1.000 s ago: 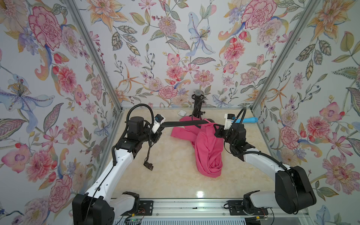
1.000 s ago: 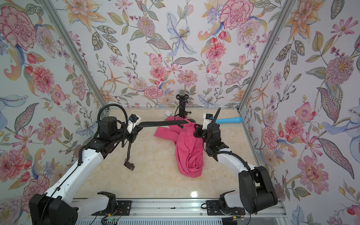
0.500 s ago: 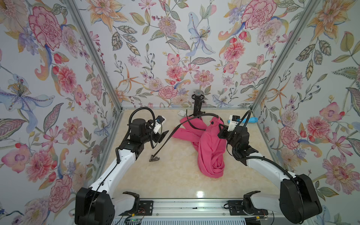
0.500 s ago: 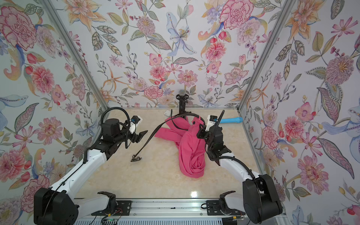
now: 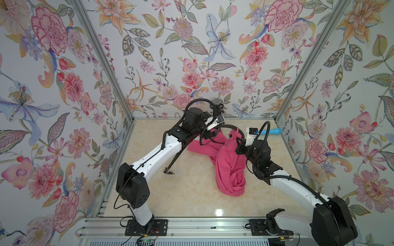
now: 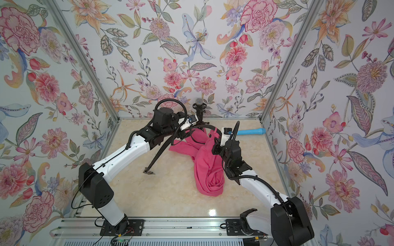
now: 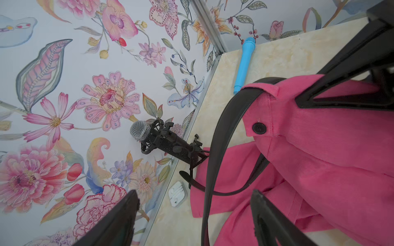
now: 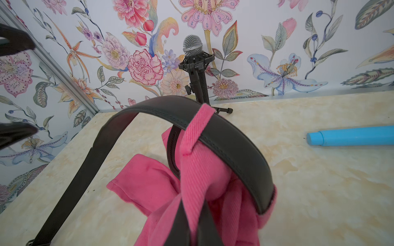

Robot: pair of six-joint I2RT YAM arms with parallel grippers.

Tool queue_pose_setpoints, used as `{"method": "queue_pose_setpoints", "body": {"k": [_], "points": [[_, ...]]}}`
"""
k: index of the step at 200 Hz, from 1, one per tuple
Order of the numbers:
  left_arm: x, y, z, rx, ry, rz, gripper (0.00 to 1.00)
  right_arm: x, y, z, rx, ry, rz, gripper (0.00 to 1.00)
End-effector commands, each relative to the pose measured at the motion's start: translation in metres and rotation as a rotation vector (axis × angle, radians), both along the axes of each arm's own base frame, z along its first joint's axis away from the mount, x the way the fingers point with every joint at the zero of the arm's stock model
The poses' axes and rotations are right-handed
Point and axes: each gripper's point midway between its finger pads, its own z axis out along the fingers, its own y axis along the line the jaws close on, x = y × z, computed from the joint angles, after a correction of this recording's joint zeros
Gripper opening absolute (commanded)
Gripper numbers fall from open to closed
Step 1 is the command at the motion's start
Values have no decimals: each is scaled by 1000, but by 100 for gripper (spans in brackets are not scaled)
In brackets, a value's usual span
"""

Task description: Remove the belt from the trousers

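My right gripper (image 5: 237, 141) pinches the pink trousers (image 5: 229, 168), lifting the waist at the far middle. The belt (image 8: 223, 132) hangs through a loop (image 8: 193, 136) there, buckle (image 5: 169, 172) down on the left. My left gripper (image 7: 194, 192) is spread wide and empty. I should grab the belt near the loop and pull left slowly.

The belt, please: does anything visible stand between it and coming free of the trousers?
A pink belt loop of the trousers crosses over the belt, which runs through it at the waistband held by the right gripper. Nothing visible lies between the open left gripper and the belt.
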Motion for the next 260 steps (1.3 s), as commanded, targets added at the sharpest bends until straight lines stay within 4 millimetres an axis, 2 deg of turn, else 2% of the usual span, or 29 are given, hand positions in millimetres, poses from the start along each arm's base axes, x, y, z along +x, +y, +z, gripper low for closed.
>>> {"method": "queue_pose_setpoints", "body": {"k": [1,28,45,59,73,89,106,115,142,166,185,200,203,207,229,260], "points": [[11,-15,-26,156,-7,-3,84,-8,4,20,1,-60,23,0],[35,-41,-33,191,-71,54,85,-11,6,14,-1,-47,31,0],[38,-60,-36,183,-88,45,85,-11,5,12,-1,-45,25,0],[41,-71,-37,160,-103,52,80,-8,4,11,2,-40,23,0],[42,-78,-31,121,-115,54,63,-5,3,8,12,-28,21,0],[45,-78,-17,68,-132,86,33,0,0,4,34,-12,18,0],[47,-69,1,51,-173,124,8,4,-7,-1,45,-2,1,0],[49,-61,14,45,-199,152,0,5,-11,-3,48,5,-12,0],[52,-20,69,-46,-240,229,0,10,-30,-13,54,42,-88,0],[40,27,120,-177,-290,288,0,16,-58,-39,66,117,-203,0],[26,74,156,-293,-337,341,0,18,-78,-60,81,177,-289,0],[19,113,174,-379,-348,378,0,17,-90,-74,87,217,-342,0],[11,126,188,-409,-368,385,0,17,-91,-75,92,217,-350,0],[7,137,195,-431,-377,395,0,16,-94,-78,95,225,-361,0],[-7,193,215,-540,-413,446,0,15,-106,-90,134,256,-410,0],[-19,270,222,-720,-414,516,0,14,-125,-106,236,299,-482,0]]}}
